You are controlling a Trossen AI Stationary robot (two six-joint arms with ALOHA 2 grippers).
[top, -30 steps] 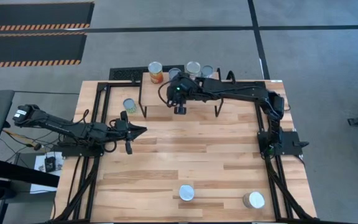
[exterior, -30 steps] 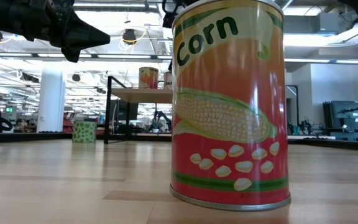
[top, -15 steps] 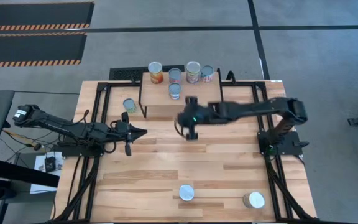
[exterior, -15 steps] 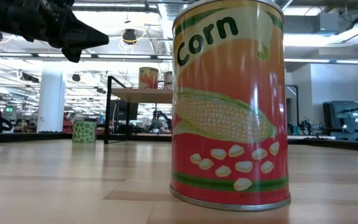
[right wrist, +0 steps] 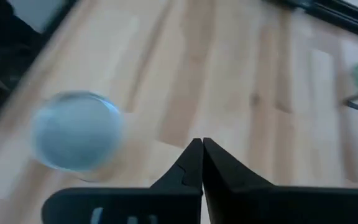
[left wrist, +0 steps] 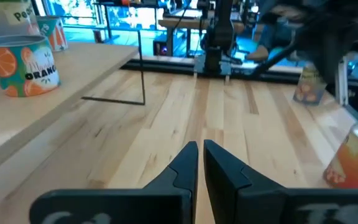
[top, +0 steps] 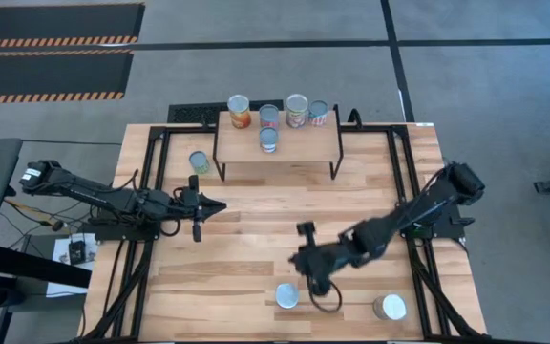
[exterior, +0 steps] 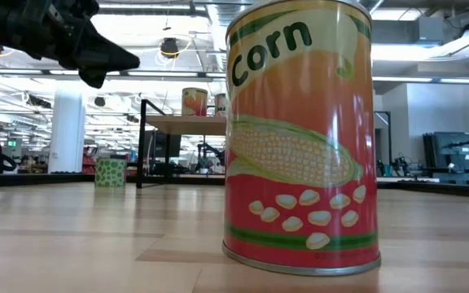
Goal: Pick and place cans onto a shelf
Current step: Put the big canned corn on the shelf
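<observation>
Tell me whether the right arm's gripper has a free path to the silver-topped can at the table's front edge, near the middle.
Probably yes: the right gripper hangs just beside that can, with only bare tabletop between them and nothing crowding it.

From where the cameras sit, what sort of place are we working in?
Likely a robotics lab or industrial test hall: a wooden table on a black metal frame over grey floor, striped floor mats, and beyond the corn can an open hall with strip lights and more workstations.
</observation>
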